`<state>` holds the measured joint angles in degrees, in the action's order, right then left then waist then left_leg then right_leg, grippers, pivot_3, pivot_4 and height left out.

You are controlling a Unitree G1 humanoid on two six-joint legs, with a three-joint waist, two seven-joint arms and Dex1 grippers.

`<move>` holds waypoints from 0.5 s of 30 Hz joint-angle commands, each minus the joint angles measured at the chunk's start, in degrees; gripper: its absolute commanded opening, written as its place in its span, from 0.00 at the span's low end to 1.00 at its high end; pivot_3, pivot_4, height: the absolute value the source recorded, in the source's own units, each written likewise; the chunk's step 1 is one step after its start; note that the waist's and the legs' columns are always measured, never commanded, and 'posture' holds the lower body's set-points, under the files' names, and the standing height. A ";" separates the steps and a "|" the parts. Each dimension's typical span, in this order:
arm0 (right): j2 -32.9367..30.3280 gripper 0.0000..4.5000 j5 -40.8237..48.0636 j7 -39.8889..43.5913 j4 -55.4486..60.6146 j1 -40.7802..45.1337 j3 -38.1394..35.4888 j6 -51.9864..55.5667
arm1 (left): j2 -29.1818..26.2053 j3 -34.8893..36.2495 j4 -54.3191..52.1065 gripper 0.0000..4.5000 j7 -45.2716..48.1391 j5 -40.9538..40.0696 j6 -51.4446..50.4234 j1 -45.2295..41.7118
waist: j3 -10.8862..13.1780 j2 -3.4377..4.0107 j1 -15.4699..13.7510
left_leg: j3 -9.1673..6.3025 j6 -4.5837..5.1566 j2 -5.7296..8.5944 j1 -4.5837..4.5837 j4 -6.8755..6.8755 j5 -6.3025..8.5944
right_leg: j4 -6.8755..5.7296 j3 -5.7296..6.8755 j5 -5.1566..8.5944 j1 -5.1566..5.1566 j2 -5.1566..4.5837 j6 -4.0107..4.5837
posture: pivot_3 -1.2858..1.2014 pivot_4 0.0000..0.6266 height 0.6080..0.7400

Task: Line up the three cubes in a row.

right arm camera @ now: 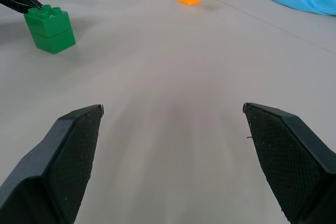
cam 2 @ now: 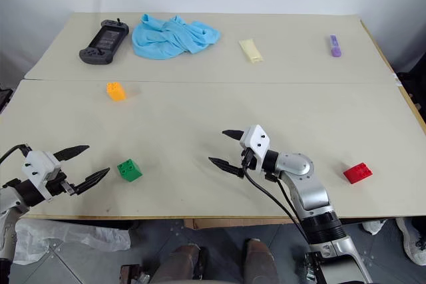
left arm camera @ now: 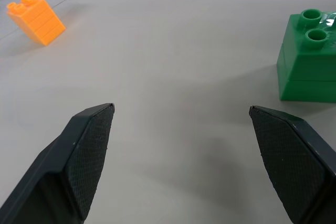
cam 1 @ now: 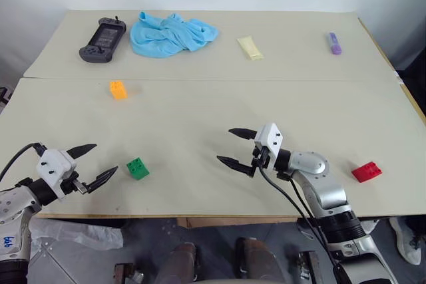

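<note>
My left fingers gape wide, holding nothing; the green cube sits just beyond their tips by the bench's near edge, so that arm's nearest. My right fingers are spread empty mid-bench. Red cube lies toward the near right corner, orange cube farther back left. Three cubes, one each.

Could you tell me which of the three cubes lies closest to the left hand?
The green cube, just beside the open left hand. The orange cube sits farther back, and the red cube lies far right.
</note>
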<state>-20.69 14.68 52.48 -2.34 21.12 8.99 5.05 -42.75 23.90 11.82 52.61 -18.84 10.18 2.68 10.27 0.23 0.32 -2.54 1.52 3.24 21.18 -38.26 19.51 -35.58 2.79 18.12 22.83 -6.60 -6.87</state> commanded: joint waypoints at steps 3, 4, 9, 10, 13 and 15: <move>-0.14 1.00 0.52 -0.50 2.36 -0.02 -0.77 -0.37 | 0.57 2.41 -6.28 0.96 -0.94 -5.69 -5.05 0.15 | 0.00 0.00 0.00 | 0.00 0.00 0.00 0.00 -0.01 0.00 | -0.02 -0.01 0.00 0.00 0.00 0.00 | 0.52 0.24 1.00; -0.32 1.00 0.58 -0.53 2.55 -0.07 -0.92 -0.31 | 0.69 2.68 -7.69 0.96 -0.89 -7.32 -6.49 -0.31 | 0.00 0.00 0.00 | 0.00 0.00 0.00 0.00 -0.02 0.00 | -0.03 -0.02 0.00 0.00 -0.01 0.00 | 0.52 0.24 1.00; -2.26 1.00 5.72 -2.25 9.82 1.67 -5.05 6.68 | -1.85 -4.43 -17.42 0.96 2.35 -8.09 -12.08 -5.47 | 0.00 0.00 -0.38 | -0.09 0.00 0.02 0.04 -0.12 0.00 | -0.05 -0.02 0.00 -0.02 -0.03 0.00 | 0.52 0.24 1.00; -2.87 1.00 7.38 -2.59 11.81 2.21 -6.30 8.73 | -1.84 -6.79 -18.93 0.96 2.72 -7.42 -12.63 -7.52 | 0.00 0.00 -0.32 | -0.10 0.00 0.02 0.06 -0.15 0.00 | -0.04 -0.01 0.00 -0.03 -0.03 0.00 | 0.52 0.24 1.00; -7.42 1.00 8.72 -1.98 16.07 1.23 -9.86 10.97 | -0.12 -13.47 -21.11 0.96 2.96 -7.07 -15.73 -14.88 | 0.02 0.03 -0.65 | -0.15 0.01 0.07 0.07 -0.20 0.00 | -0.06 0.01 0.00 -0.07 -0.04 0.00 | 0.52 0.24 1.00; -10.26 1.00 9.29 -3.22 18.05 -0.65 -13.76 11.60 | 0.35 -17.50 -21.43 0.96 3.73 -5.55 -16.88 -18.06 | 0.00 0.01 -0.49 | -0.20 0.00 0.07 0.08 -0.23 0.01 | -0.06 0.01 0.00 -0.08 -0.01 0.00 | 0.52 0.24 1.00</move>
<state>-29.54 22.53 50.13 13.12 21.88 -0.95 16.15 -42.34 8.46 -8.17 55.55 -25.62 -5.85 -14.61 10.27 0.24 -0.17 -2.73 1.53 3.32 21.26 -38.47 19.53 -35.64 2.79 18.12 22.75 -6.60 -6.87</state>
